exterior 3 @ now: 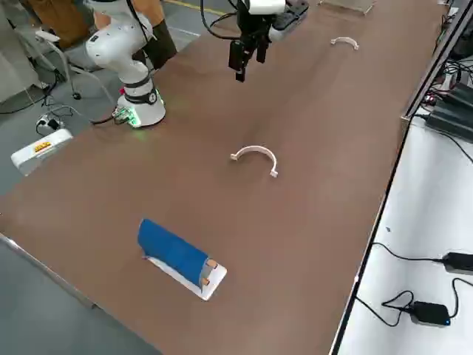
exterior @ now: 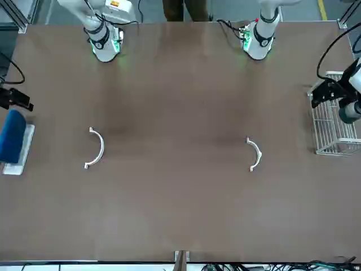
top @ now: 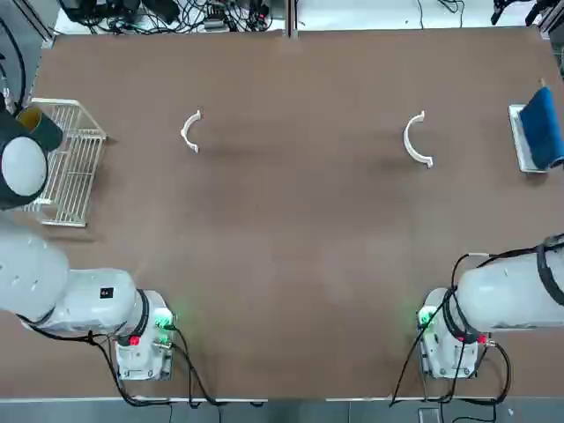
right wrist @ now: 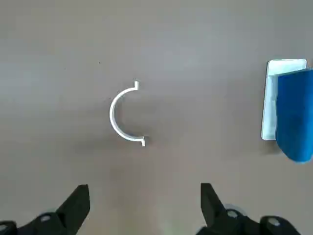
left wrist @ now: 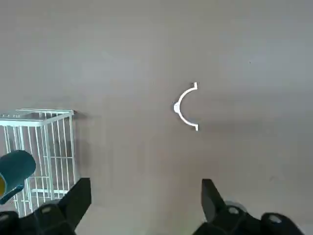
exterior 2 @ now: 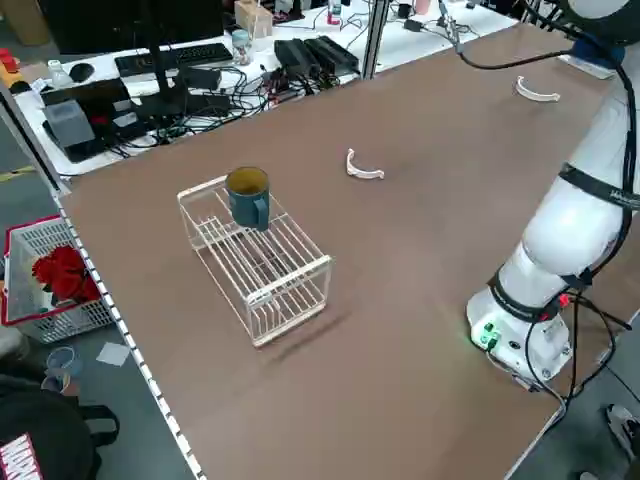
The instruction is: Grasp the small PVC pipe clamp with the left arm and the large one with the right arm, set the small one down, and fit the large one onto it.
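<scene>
Open and empty above the counter's left side, our left gripper (left wrist: pixel 146 193) is the nearer to the small clamp (top: pixel 190 131), which lies toward the far edge and inward of it, ends facing right, so we must reach forward and inward.

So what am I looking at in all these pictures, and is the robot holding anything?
It's one robot with two white arms. One picture looks straight down, one faces the robot, two look in from the sides, and two come from cameras on its wrists.

On the brown table lie two white C-shaped clamps: a small one on the robot's left and a large one on its right. At the left edge is a white wire rack with a mug on it. Far right is something blue on a white base.

The left gripper and right gripper are both open above the table, holding nothing.
</scene>
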`<action>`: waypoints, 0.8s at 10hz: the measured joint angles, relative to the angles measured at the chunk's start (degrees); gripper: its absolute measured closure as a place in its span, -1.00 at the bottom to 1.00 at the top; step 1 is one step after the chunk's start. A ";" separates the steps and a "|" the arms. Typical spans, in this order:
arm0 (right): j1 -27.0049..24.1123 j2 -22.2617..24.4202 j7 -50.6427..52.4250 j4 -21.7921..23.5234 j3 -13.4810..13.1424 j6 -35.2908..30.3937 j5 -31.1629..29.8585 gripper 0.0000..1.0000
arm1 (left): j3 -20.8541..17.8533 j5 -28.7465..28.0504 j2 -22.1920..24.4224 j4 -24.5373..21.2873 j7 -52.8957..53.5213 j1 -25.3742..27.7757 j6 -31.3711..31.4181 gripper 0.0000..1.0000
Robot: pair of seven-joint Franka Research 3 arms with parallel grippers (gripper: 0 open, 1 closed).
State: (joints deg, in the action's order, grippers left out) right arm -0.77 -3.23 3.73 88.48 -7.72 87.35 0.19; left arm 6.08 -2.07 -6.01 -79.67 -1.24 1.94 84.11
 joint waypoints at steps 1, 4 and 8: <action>0.00 0.00 0.00 0.00 0.01 -0.04 0.00 -1.00 | -0.03 0.00 -0.09 0.00 0.03 0.08 0.01 -0.99; 0.01 0.04 -0.01 0.00 0.07 0.01 0.00 -1.00 | -0.34 0.00 -0.82 -0.22 0.15 0.79 1.02 -1.00; 1.09 0.04 -2.77 0.15 0.66 0.36 0.04 -1.00 | -0.31 0.00 -9.63 -4.16 -0.11 0.57 13.80 -0.99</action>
State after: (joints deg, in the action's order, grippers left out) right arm 0.32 -3.18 0.96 88.63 -7.05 87.71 0.23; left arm 5.77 -2.07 -15.64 -83.83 -1.35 2.51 97.91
